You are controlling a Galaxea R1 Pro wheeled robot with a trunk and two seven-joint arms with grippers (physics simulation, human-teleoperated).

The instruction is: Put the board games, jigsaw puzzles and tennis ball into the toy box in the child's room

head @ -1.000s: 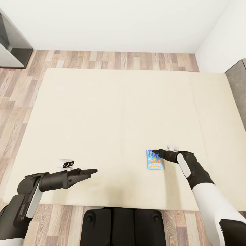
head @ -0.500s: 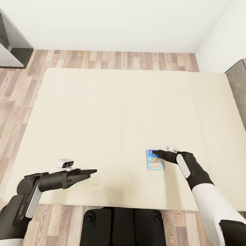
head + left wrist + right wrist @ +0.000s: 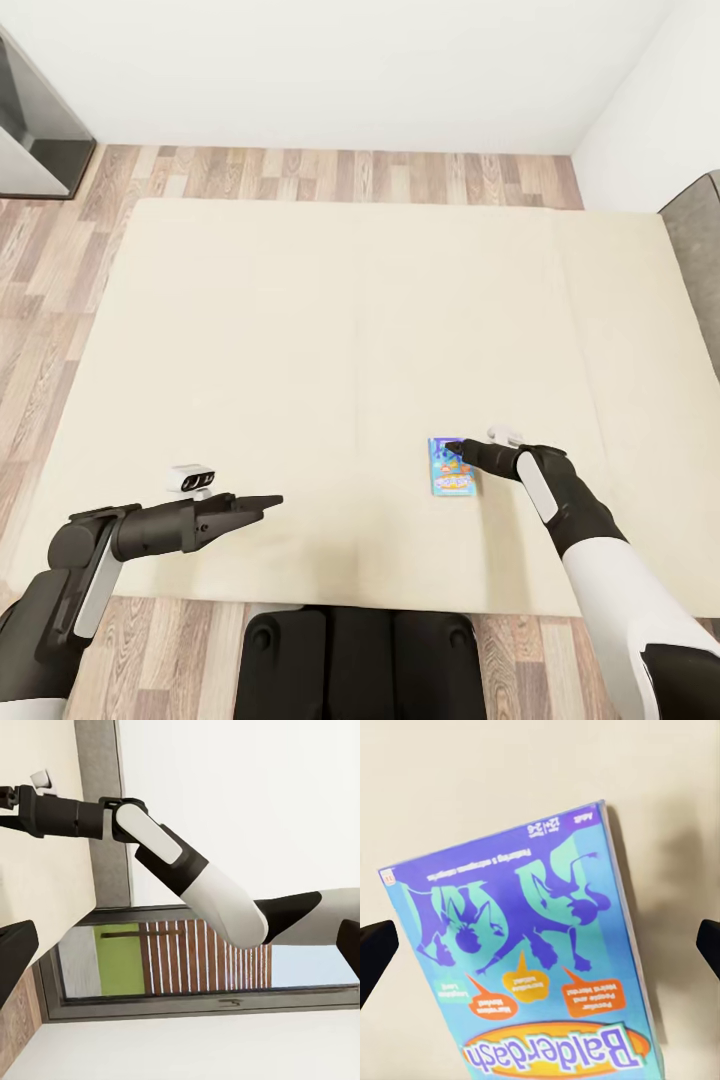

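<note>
Head view: big cream bed fills the middle, wood-plank floor beyond it, white wall behind, grey headboard at the right edge. One small blue board game lies flat on the mattress, near the bed's front edge, right of centre. The right wrist view shows the same box close up: blue/teal lid w/ purple cartoon figure, orange speech bubbles, "Balderdash" logo on a yellow-orange oval.

Right hand is low over the far end of the box, arm reaching in from the right. Fingers spread apart: in the right wrist view one dark fingertip sits at each side edge, box between them, not clamped on it. Can't tell whether the tips touch the lid.

Left hand is held over the bed's front-left part, well apart from the box, pointing toward the right. Fingers look near together in head view, but they are spread apart; the left wrist view gives one dark finger at each side edge, plus the right arm across the bed and a window.
</note>
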